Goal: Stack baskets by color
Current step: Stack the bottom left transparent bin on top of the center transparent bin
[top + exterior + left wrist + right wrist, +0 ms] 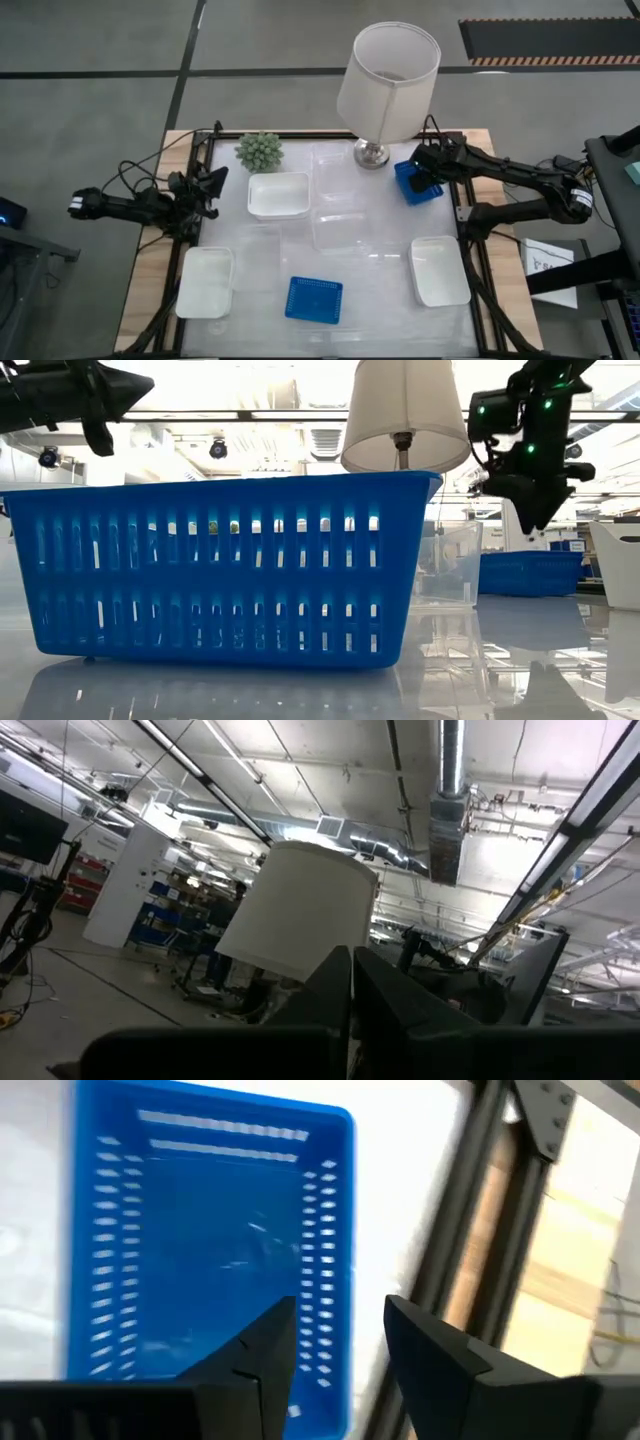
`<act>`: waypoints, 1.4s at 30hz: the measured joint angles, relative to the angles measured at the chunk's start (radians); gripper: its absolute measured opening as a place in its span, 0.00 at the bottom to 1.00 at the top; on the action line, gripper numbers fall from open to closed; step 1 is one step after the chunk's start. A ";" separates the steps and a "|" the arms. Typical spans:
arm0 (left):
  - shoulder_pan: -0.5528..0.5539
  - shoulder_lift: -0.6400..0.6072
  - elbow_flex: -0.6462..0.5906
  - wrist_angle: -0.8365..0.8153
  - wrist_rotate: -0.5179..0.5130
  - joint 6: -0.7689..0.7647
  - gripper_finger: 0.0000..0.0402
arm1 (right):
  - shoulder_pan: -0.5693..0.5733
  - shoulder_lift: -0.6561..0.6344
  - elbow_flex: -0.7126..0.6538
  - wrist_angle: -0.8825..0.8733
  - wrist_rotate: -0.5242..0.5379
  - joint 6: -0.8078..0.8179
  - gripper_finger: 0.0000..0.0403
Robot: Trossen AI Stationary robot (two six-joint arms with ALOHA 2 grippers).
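Two dark, slim-jointed arms here, black cables trailing off each one. The right tool [535, 510] shows small green lights glowing on its black housing, fingers tapering to blunt wedge tips. A white band rings each arm near its outer end.
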 joint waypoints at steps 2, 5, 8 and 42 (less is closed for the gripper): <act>0.000 0.020 0.000 -0.010 0.031 -0.002 0.00 | 0.043 -0.027 0.000 0.006 -0.001 0.018 0.37; 0.000 0.062 0.004 -0.011 0.111 -0.039 0.00 | 0.128 -0.074 -0.007 0.022 0.005 0.055 0.37; 0.000 0.114 0.008 -0.010 0.182 -0.099 0.00 | 0.238 -0.118 -0.023 0.065 0.053 0.086 0.37; -0.219 0.841 0.739 -0.961 0.351 -0.681 0.00 | 1.111 -0.141 -0.058 0.256 0.654 0.049 0.37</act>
